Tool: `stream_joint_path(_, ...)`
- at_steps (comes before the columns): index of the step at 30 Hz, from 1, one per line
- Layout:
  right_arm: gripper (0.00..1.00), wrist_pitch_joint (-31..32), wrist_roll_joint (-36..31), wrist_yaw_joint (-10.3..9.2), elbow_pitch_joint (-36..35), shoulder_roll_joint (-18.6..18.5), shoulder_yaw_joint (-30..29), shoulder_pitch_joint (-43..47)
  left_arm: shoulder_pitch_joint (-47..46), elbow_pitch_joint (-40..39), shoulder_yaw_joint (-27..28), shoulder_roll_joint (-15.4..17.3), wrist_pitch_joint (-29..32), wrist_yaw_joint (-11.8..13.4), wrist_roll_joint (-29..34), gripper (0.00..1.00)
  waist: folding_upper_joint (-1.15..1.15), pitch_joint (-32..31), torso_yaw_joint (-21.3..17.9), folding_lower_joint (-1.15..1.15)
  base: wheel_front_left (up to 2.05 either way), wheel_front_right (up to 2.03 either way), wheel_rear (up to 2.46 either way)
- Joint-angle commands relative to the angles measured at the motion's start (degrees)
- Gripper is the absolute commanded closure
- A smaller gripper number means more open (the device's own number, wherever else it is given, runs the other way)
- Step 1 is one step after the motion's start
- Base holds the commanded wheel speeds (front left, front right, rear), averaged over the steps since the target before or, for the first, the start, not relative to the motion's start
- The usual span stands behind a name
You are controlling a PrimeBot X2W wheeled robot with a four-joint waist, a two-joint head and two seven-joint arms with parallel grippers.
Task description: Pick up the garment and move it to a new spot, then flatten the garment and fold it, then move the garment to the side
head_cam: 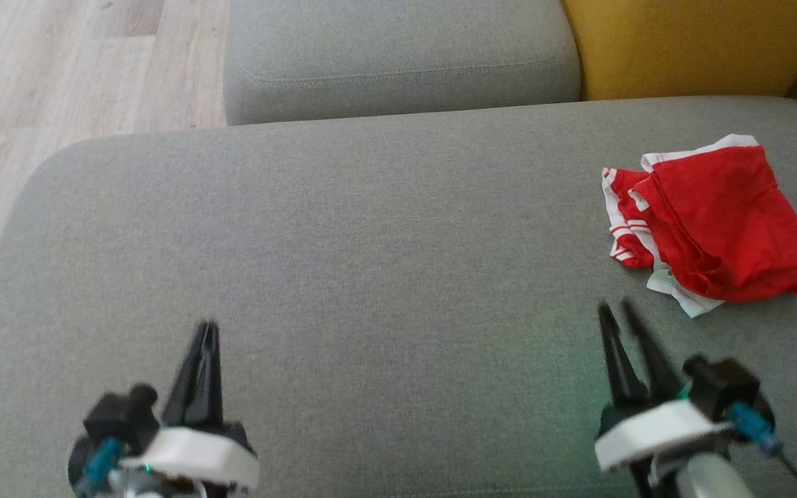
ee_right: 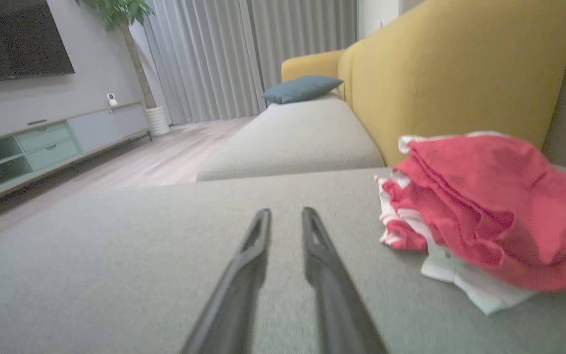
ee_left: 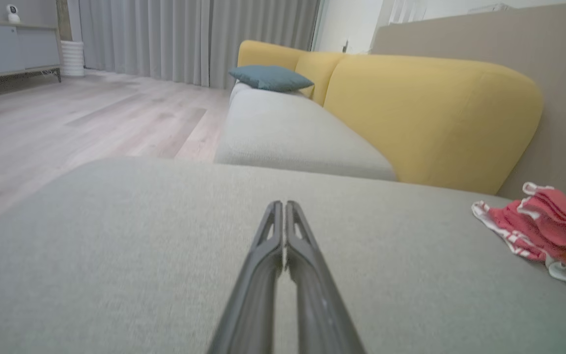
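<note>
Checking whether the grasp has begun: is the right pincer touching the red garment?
Apart. In the head view, bare grey cushion shows between the right pincer and the red garment; the right wrist view shows the same gap.

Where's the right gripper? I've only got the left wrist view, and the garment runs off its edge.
Observer: In the head view, the right gripper is just short of the garment, by its near left corner, not touching it.
Operator: Is it open?
Observer: Yes. In the right wrist view its fingers stand a little apart, with nothing between them.
Operator: How does the garment lie?
Observer: It is folded into a compact red bundle, and all of it is on the seat. A white edge pokes out on the robot's side.
</note>
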Motion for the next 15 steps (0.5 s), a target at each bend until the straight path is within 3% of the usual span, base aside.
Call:
stream_joint_path(1, 1.00, 0.00, 0.00, 0.00, 0.76, 0.01, 0.03, 0.49, 0.37, 0.88, -0.02, -0.09, 0.00, 0.00, 0.00, 1.00, 0.00, 0.00, 0.00, 0.00, 0.00, 0.00, 0.00)
stream_joint_path(15, 1.00, 1.77, 9.86, -0.01, 0.20, -0.49, -0.79, 0.08, -0.76, 1.57, 1.25, 0.14, 2.18, -0.78, -9.06, 1.00, 0.00, 0.28, 0.03, 0.00, 0.00, 0.00, 0.00)
